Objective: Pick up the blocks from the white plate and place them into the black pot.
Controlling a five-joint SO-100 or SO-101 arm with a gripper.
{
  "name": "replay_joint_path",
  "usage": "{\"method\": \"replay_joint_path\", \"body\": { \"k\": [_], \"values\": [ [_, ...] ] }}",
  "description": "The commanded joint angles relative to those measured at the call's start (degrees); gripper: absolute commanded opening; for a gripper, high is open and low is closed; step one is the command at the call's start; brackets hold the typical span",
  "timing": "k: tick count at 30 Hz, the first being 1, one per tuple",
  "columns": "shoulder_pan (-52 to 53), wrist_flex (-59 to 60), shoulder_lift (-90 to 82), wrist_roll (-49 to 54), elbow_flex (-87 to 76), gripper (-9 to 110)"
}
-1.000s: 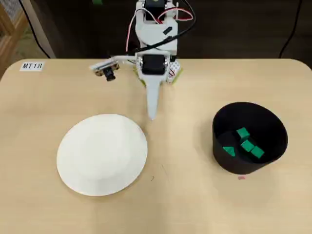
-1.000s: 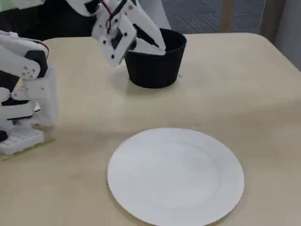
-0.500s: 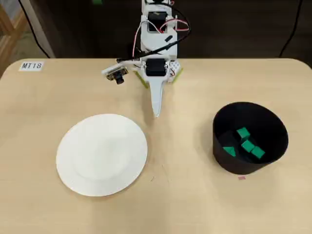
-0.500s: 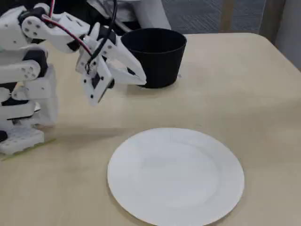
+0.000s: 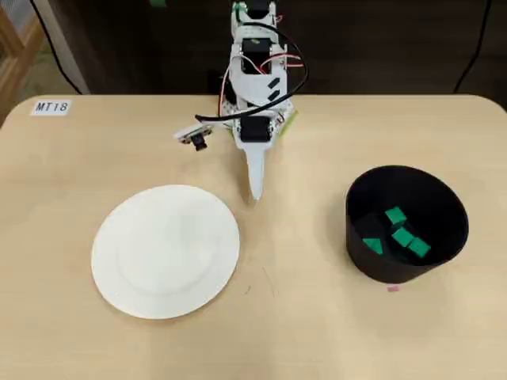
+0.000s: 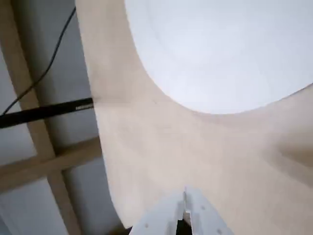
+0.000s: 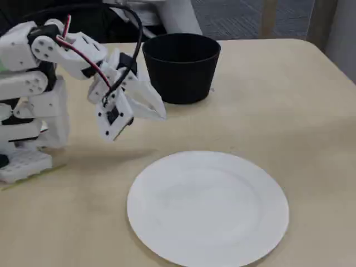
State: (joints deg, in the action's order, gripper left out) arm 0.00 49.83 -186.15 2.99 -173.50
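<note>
Several green blocks [image 5: 402,235] lie at the bottom of the black pot [image 5: 444,198] on the right of the overhead view. In the fixed view the pot [image 7: 183,69] stands at the back and its inside is hidden. The white plate [image 5: 165,250] [image 7: 208,208] [image 6: 225,49] is bare in all three views. My gripper [image 5: 255,192] [image 7: 160,114] [image 6: 185,193] is shut with nothing in it. It hangs low over the table between plate and pot, close to the arm's base.
The arm's white base [image 7: 28,139] stands at the table's far edge in the overhead view. A label reading MT18 [image 5: 52,107] lies at the table's back left corner. The table's edge [image 6: 98,147] shows in the wrist view.
The arm has folded back toward its base and the shut gripper has dropped lower over the table. Plate, pot and blocks have not moved.
</note>
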Motion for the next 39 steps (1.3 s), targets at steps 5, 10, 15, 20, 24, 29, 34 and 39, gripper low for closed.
{"method": "replay_joint_path", "body": {
  "k": [5,10,15,20,24,29,34,39],
  "values": [
    [-0.9,-0.6,-0.3,-0.5,-0.6,-2],
    [-0.9,-0.6,-0.3,-0.4,-0.6,1],
    [-0.9,-0.6,-0.3,-0.4,-0.6,0],
    [-0.9,-0.6,-0.3,-0.4,-0.6,-2],
    [-0.9,-0.6,-0.3,-0.4,-0.6,-2],
    [-0.9,-0.6,-0.3,-0.4,-0.6,-2],
    [-0.9,-0.6,-0.3,-0.4,-0.6,-2],
    [-0.9,-0.6,-0.3,-0.4,-0.6,-2]
  ]
}}
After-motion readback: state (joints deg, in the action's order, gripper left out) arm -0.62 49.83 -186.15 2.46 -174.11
